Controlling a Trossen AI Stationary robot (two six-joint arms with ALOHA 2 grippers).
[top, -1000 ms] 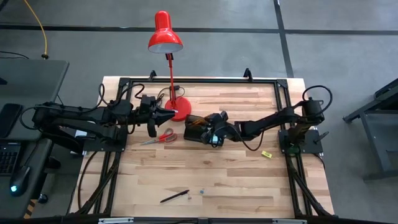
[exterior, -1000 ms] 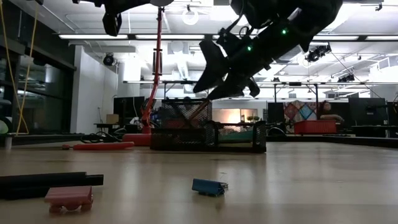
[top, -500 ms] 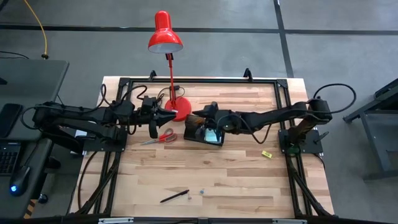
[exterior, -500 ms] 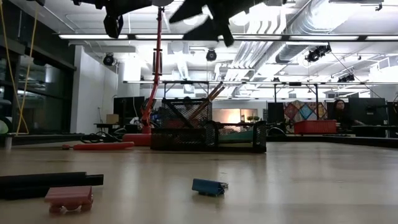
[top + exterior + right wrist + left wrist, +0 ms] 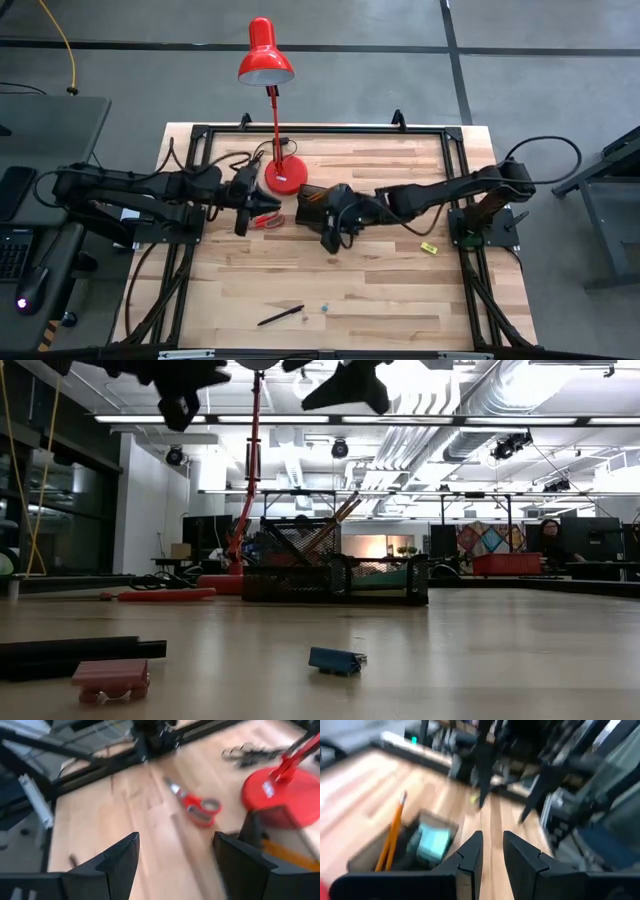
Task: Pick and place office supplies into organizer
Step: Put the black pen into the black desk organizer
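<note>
The black organizer sits on the table beside the lamp base. It holds two orange pencils that lean against a wall, and a teal sticky-note pad. The red-handled scissors lie flat just left of it. My left gripper hovers above the scissors, fingers a narrow gap apart. My right gripper hangs partly open above the organizer's near side. A black pen lies near the front edge, and a tiny yellow block lies to the right.
The red desk lamp's round base stands just behind the scissors and organizer, with its stem and shade reaching past the far edge. A black cord lies behind the left gripper. A small clip lies beside the pen. Bare wood spans the table's near half.
My right gripper has risen from low over the organizer, then swung toward the near edge. The pencils leaning in the organizer show now that it is higher. My left gripper has shifted slightly toward the near edge and down, over the scissors.
</note>
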